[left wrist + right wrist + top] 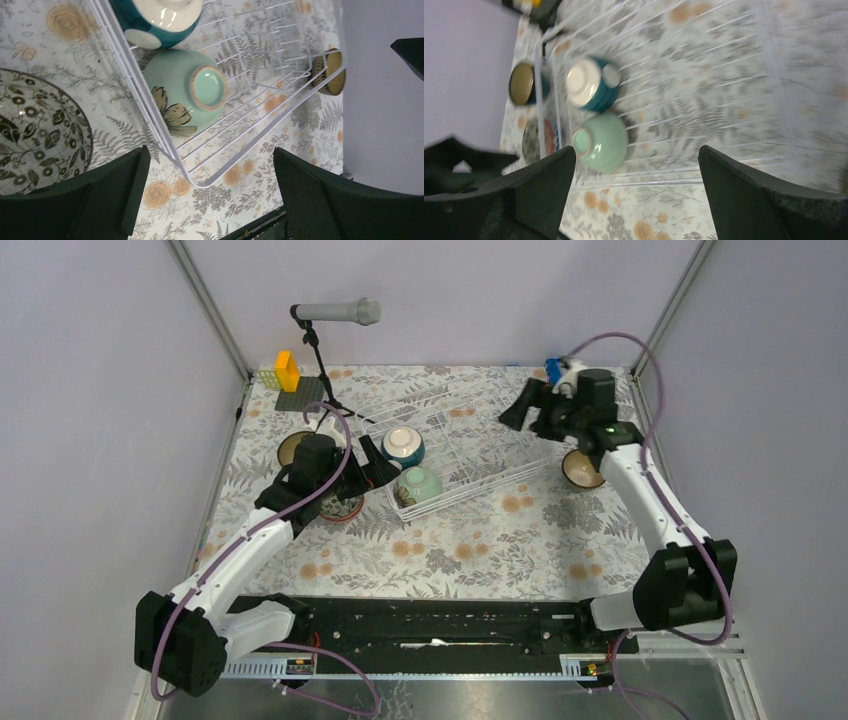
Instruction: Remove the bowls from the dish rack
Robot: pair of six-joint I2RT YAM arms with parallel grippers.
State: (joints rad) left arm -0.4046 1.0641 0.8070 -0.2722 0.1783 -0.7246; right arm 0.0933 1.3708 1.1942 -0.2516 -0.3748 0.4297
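Note:
The white wire dish rack lies mid-table. Two bowls lie in its left end: a teal bowl with a white base and a pale green bowl, both bottom up. My left gripper is open and empty just outside the rack's left corner, beside the green bowl; the teal bowl is beyond it. My right gripper is open and empty, held above the rack's right end. The right wrist view shows the green bowl and the teal bowl through the rack.
A dark floral bowl sits on the table under my left wrist and also shows in the left wrist view. A dark bowl stands behind it. Another dark bowl sits right of the rack. A microphone stand and toy blocks stand at the back left.

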